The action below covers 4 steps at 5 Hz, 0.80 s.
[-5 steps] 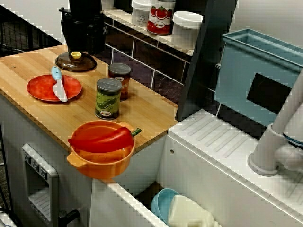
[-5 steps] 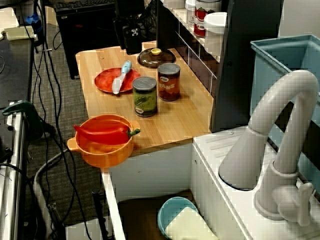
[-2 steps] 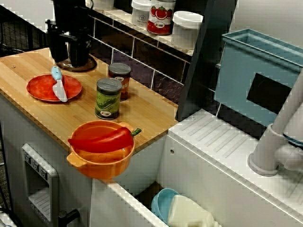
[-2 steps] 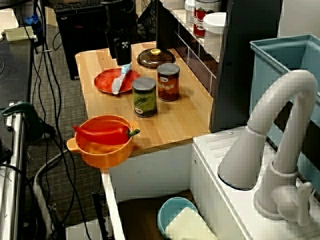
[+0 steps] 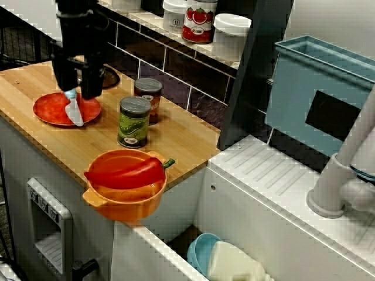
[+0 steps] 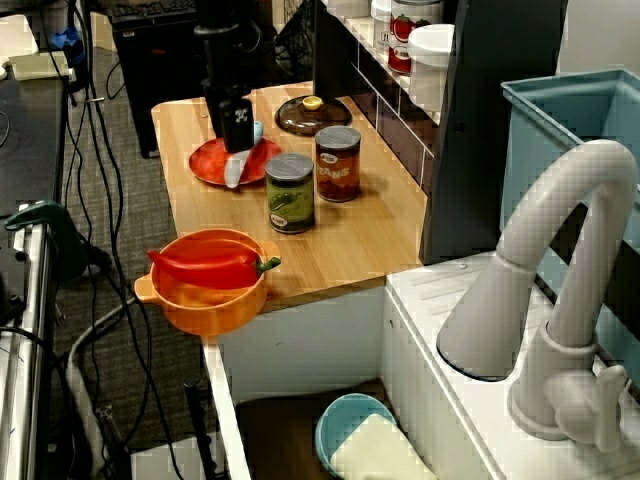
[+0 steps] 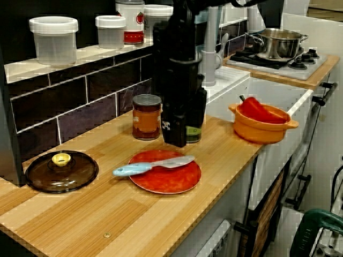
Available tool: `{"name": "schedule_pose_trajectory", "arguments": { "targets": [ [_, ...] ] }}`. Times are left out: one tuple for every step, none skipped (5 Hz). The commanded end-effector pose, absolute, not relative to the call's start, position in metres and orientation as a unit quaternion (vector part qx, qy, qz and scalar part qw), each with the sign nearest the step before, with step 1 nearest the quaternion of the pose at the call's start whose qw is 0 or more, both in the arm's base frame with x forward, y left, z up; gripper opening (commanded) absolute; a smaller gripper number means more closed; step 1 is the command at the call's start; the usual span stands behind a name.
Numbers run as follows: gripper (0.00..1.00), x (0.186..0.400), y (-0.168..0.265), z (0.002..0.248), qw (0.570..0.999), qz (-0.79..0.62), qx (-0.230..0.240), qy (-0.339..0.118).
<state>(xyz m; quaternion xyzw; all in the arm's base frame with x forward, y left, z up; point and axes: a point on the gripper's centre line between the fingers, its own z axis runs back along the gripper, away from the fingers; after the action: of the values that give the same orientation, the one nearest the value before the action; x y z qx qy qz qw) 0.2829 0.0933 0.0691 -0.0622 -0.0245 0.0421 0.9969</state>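
Hanging over the red plate [image 5: 50, 110], the gripper [image 5: 74, 89] points straight down with its two fingers apart and nothing clamped between them. The knife [image 7: 153, 166] lies across the plate. In the front view its pale blue handle is to the left and its blade to the right. The fingertips stand above it; contact cannot be confirmed.

Front view, left to right: brown glass lid [image 7: 61, 170] with a yellow knob, plate and knife, red-labelled can [image 7: 147, 116], gripper, orange bowl [image 7: 262, 131] holding a red pepper [image 7: 257, 110], steel pot [image 7: 277, 44]. Only this view shows the pot and the whole lid; here the gripper hides most of the green-labelled can [image 5: 134, 122]. The high view shows that can complete, plus a blue cup [image 5: 202, 250] at the bottom edge. The view past the white tap [image 6: 560, 250] alone shows floor cables [image 6: 100, 150].

Labels: the shelf can [image 5: 199, 20] carries a tomato picture. Lettering on all cans but the red-labelled one is too small to read.

Arm pose: vertical, black, entering from the top edge of each view.
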Motion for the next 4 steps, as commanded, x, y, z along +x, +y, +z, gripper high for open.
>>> {"name": "schedule_pose_trajectory", "arguments": {
  "targets": [
    [0.94,0.282,0.11,0.06,0.997,0.041,-0.045,-0.041],
    [0.0,0.291,0.103,0.056,0.997,0.046,-0.052,-0.033],
    [0.0,0.299,0.101,0.058,0.996,0.051,-0.065,-0.026],
    [0.0,0.303,0.101,0.066,0.995,0.052,-0.078,-0.026]
  ]
}}
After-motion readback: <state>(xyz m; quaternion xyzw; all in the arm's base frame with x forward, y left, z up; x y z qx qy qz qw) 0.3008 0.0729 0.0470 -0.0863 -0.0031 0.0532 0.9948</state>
